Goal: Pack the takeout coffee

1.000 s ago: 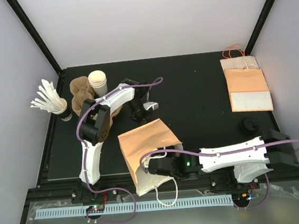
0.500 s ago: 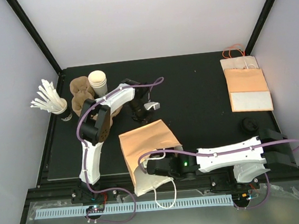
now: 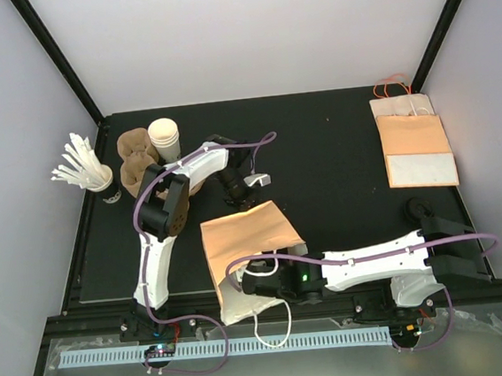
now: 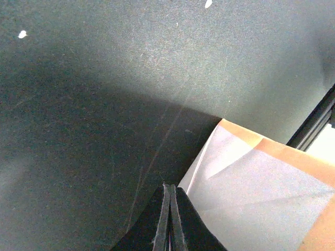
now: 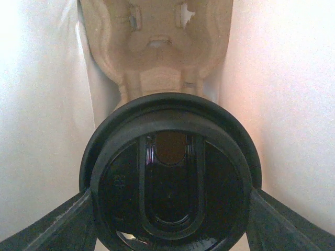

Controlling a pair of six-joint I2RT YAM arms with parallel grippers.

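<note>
- over the last second the right gripper (image 5: 170, 222) has slid further left into the mouth of the paper bag (image 3: 242, 233), which lies on its side on the table (image 3: 337, 162); the bag has shifted slightly with it.
- the left gripper (image 4: 169, 209) has edged a little closer to the bag's far end.
- this suggests the packing is nearly done: the coffee cup (image 5: 170, 172) is already past the opening and only needs setting down and letting go.
- the right wrist view shows the cup's black lid (image 5: 170, 130) filling the frame, white bag walls on both sides and a pulp cup tray (image 5: 157, 42) deeper in.
- the right fingers (image 5: 57, 227) are spread only as wide as the lid and pinch it from both sides.
- the left fingers (image 4: 180, 219) are pressed together with nothing visible between them, their tips just beside the bag's corner; i cannot tell whether they touch the paper or the table.
</note>
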